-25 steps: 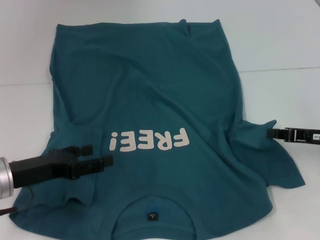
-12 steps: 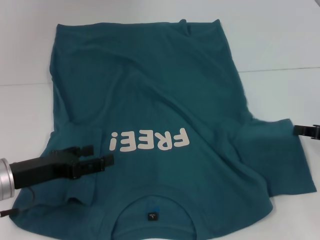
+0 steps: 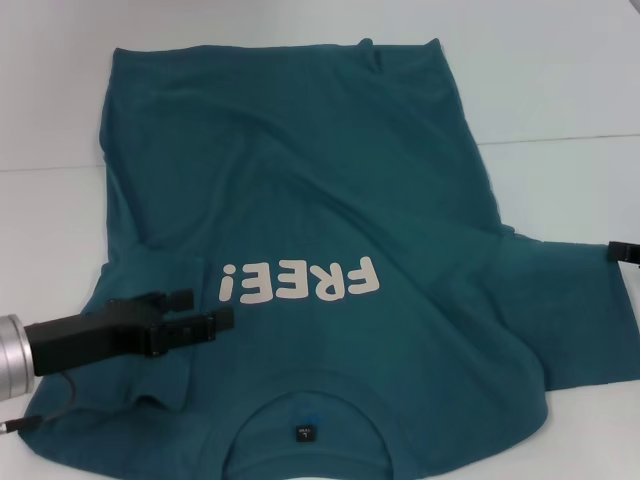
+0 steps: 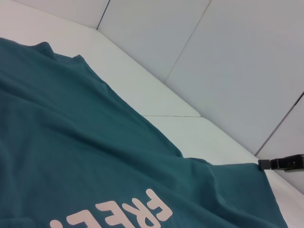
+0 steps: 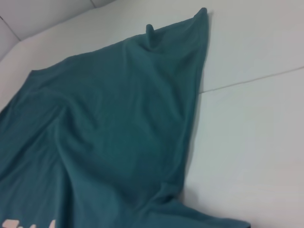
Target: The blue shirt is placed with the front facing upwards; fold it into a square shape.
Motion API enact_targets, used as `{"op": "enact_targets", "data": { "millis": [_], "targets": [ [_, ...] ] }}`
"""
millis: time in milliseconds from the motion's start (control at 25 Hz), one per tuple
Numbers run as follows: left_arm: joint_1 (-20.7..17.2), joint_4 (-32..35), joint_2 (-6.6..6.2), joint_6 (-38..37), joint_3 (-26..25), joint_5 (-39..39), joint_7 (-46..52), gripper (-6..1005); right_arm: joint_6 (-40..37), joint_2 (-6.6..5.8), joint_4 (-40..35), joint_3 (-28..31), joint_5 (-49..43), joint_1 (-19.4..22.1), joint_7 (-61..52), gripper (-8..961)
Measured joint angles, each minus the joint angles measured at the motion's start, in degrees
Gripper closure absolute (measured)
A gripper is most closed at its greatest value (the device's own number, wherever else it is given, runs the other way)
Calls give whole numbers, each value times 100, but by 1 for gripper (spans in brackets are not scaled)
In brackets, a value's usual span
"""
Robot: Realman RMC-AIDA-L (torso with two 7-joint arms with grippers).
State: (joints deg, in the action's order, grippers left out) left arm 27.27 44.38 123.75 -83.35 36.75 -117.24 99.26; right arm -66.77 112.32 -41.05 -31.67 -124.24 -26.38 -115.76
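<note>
**Sleeves being spread before the first fold**

Head view: the blue shirt (image 3: 330,250) lies front up on the white table (image 3: 560,90), its collar nearest the robot and the "FREE!" lettering (image 3: 300,280) readable from the far side. The left gripper (image 3: 205,312) hovers low over the shirt's left sleeve area, fingers wide apart and holding nothing. The right gripper (image 3: 622,252) shows only as a dark tip at the outer edge of the right sleeve (image 3: 575,310), which lies spread flat; it is closed, pinching the hem.

Left wrist view: the shirt's front runs smooth toward the right gripper (image 4: 282,163), seen far off at the sleeve's edge.

Right wrist view: the far hem corner (image 5: 202,14) rests on the table, with soft creases down the body.

To do this well, I judge the left sleeve, bunched under the left gripper, should be pulled outward just as flat, keeping tension even so the body does not drag sideways.
</note>
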Motion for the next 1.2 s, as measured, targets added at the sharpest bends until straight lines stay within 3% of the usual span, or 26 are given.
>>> {"op": "enact_targets", "data": {
  "millis": [1200],
  "targets": [
    [40,-102,9,17,-16,111,102,112,702,2,-62,-7,-72,-252,535,926]
  ]
}}
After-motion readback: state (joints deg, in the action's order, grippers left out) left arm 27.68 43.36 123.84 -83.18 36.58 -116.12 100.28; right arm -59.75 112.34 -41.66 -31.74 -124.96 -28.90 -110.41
